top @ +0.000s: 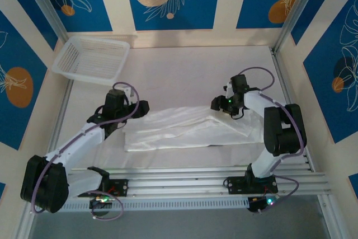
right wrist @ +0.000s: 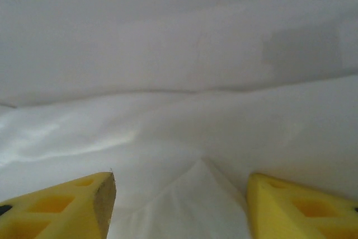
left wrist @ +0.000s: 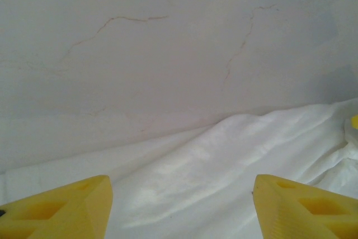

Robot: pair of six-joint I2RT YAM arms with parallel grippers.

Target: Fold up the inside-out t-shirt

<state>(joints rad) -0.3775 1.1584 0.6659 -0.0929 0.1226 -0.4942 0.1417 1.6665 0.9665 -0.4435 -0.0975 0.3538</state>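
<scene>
The inside-out t-shirt (top: pixel 190 130) lies on the white table as a long, flattened, wrinkled strip running left to right. My left gripper (top: pixel 141 108) hovers over its upper left end. In the left wrist view that gripper (left wrist: pixel 182 184) is open, its yellow fingertips (left wrist: pixel 84 205) wide apart, with white cloth (left wrist: pixel 224 160) below and nothing pinched. My right gripper (top: pixel 217 104) is at the strip's upper right part. In the right wrist view this gripper (right wrist: pixel 180 178) is open too, its fingertips (right wrist: pixel 89 202) straddling a pointed fold of the shirt (right wrist: pixel 196 200) without clamping it.
A white mesh basket (top: pixel 92 59) sits at the back left corner. Aluminium rails (top: pixel 196 174) run along the near edge by the arm bases. Upright frame posts (top: pixel 291 20) and patterned walls close in the sides. Bare tabletop (top: pixel 184 76) stretches behind the shirt.
</scene>
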